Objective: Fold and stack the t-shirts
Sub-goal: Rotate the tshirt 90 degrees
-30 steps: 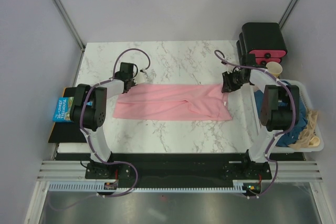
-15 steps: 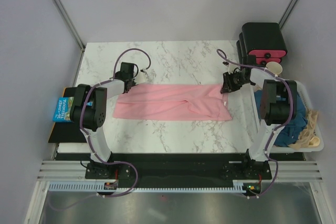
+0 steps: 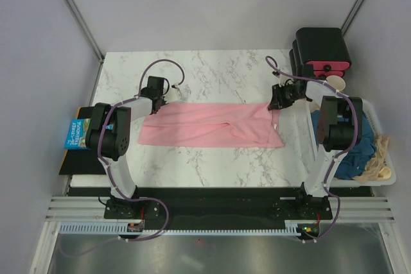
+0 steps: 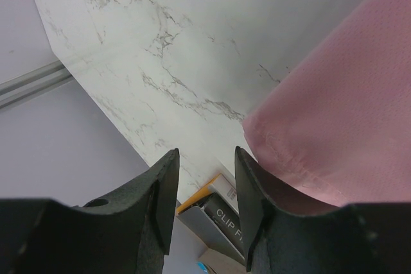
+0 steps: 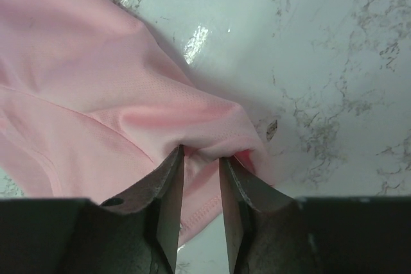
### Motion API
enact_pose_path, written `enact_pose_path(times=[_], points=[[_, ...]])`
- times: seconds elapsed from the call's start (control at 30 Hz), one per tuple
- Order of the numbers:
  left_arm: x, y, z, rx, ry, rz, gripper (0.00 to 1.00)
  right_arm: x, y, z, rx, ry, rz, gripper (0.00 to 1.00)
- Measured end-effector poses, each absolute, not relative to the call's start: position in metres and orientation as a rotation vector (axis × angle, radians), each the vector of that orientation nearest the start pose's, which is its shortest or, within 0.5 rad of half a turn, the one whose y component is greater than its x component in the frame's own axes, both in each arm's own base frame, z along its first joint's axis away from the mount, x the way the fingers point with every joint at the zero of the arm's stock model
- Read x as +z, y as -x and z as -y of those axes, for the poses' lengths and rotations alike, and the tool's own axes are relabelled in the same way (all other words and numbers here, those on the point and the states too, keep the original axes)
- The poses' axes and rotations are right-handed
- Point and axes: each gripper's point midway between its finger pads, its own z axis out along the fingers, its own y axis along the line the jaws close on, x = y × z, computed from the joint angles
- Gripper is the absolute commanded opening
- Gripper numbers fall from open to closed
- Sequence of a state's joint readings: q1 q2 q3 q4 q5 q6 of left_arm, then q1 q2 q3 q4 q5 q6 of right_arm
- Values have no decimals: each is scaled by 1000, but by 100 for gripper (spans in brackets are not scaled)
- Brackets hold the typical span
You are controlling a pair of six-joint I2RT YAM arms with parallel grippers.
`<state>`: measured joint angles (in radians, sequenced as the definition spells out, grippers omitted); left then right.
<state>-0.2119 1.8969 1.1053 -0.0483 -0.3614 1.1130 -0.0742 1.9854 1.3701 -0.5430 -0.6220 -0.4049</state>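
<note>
Beside the pink t-shirt point(image 3: 212, 126), a bin point(image 3: 369, 102) holds the teal t-shirt point(image 3: 353, 165).

Pink t-shirt point(image 3: 212, 126) is laid out flat across the middle of the bench point(image 3: 218, 72), long side running left to right. Left hand point(image 3: 156, 99) sits at its far-left corner, right hand point(image 3: 277, 101) at the far-right one. Can't tell from up here if either is actually pinching it. Over on the right there's a white bin point(image 3: 376, 183) with the teal-blue t-shirt point(image 3: 356, 155) bunched inside, plus a paper cup point(image 3: 335, 83) and black boxes point(image 3: 320, 44) just beyond.
</note>
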Motion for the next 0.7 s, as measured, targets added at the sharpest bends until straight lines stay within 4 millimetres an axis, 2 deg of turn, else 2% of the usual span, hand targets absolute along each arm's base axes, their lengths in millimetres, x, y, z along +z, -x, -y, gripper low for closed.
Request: enact_pose_path(times=[0.17, 0.3, 0.37, 0.7], points=[[52, -466, 1, 833, -1409, -2086, 47, 41, -421, -61, 686, 593, -2450, 32], [52, -466, 1, 836, -1414, -2083, 47, 42, -421, -62, 698, 604, -2440, 7], [52, -466, 1, 836, -1416, -2083, 47, 42, -421, -62, 698, 607, -2439, 1], [52, -466, 1, 837, -1418, -2081, 47, 37, -412, -58, 677, 633, -2473, 0]])
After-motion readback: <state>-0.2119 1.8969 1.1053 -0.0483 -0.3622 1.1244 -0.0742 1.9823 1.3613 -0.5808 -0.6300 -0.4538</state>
